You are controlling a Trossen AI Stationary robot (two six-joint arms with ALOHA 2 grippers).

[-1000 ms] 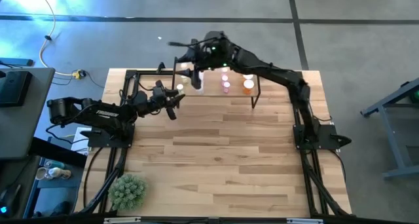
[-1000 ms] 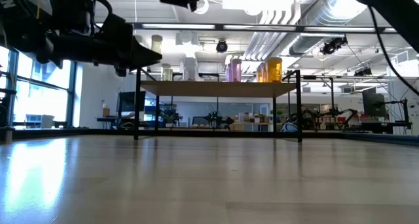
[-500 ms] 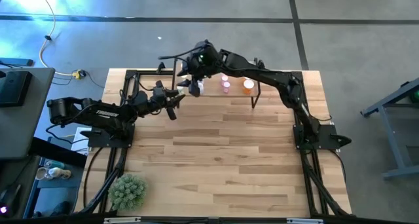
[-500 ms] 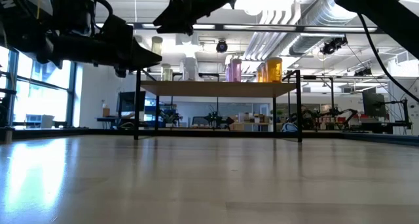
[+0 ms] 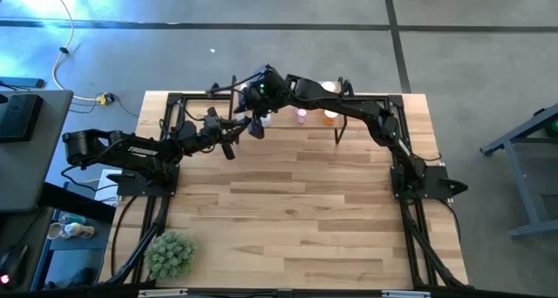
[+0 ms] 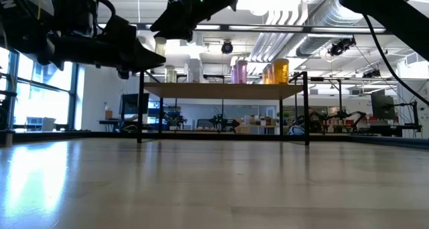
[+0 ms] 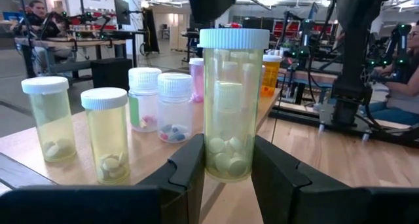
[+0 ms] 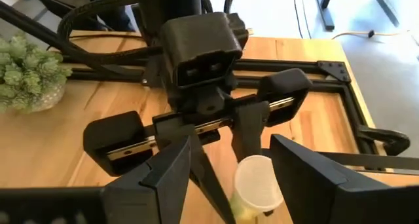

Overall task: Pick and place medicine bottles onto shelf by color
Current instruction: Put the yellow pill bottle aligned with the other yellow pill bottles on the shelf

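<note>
My left gripper (image 7: 232,175) points level at the shelf's (image 5: 342,106) left end and is shut on a yellow-green medicine bottle (image 7: 232,106) with a white cap. My right gripper (image 8: 236,175) hangs open over that bottle. Its fingers stand on either side of the white cap (image 8: 256,179) without touching it. In the high view the right gripper (image 5: 254,121) sits just above the left gripper (image 5: 232,131). On the shelf top (image 7: 39,162) stand two yellow-green bottles (image 7: 105,135), two clear bottles (image 7: 174,107), at least two pink bottles (image 5: 302,116) and two orange bottles (image 5: 330,116). My left gripper pinches the yellow-green bottle's lower body (image 7: 222,162) between its two fingers (image 7: 192,164), coming in level from the table's left. The bottle stands upright in the hold, cap up. Whether its base rests on the shelf edge I cannot tell.
A spiky green plant (image 5: 170,253) stands at the table's near left corner. The wide wooden table (image 5: 296,211) stretches in front of the shelf. The shelf's thin black legs (image 6: 307,108) stand at the far edge, with black frame rails along the table's sides.
My right gripper has come down and toward the table's left and near side, tipping its fingers further downward, until it stands over the bottle in my left gripper. Its fingers have kept the same gap. The left gripper and its bottle have stayed still.
</note>
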